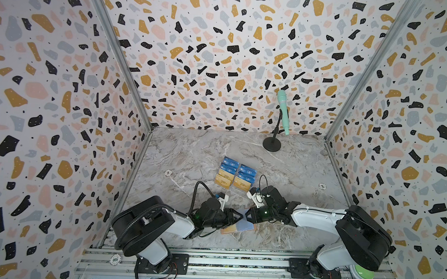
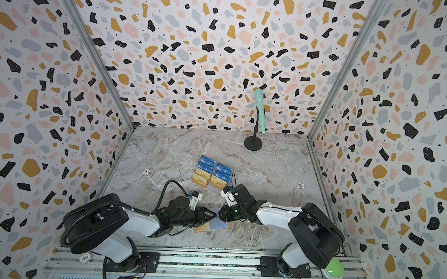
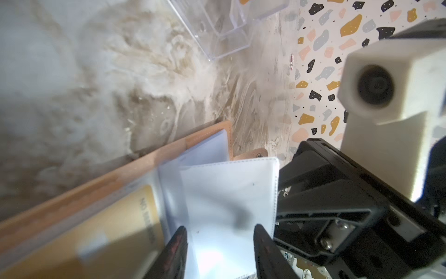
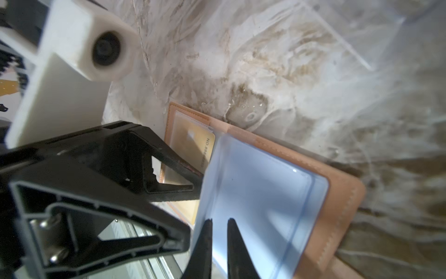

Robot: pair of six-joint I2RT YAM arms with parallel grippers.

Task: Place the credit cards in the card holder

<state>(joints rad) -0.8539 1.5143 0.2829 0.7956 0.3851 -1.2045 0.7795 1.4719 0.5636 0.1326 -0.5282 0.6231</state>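
In a top view the card holder [image 1: 226,231] lies open at the front of the table [image 1: 216,150], between both grippers; credit cards [image 1: 237,173] wait in the clear stand [image 1: 238,192] behind. Left wrist view: the left gripper [image 3: 219,251] stands half open around a raised clear sleeve [image 3: 226,193]. Right wrist view: the right gripper [image 4: 220,222], narrow, seems about to pinch this sleeve; one gold card [image 4: 193,142] sits inside. I would hold the sleeve taut, so its mouth opens.

Both top views: card holder [image 1: 226,231] mostly buried under left gripper [image 1: 239,217] and right gripper [image 1: 248,217], only a strip shows. Left wrist view: gold card [image 3: 115,229] runs off the frame edge, number blurred; acrylic stand [image 3: 217,31] cropped too. Right wrist view: can't tell whether right gripper actually pinches the clear sleeve [image 4: 260,193].
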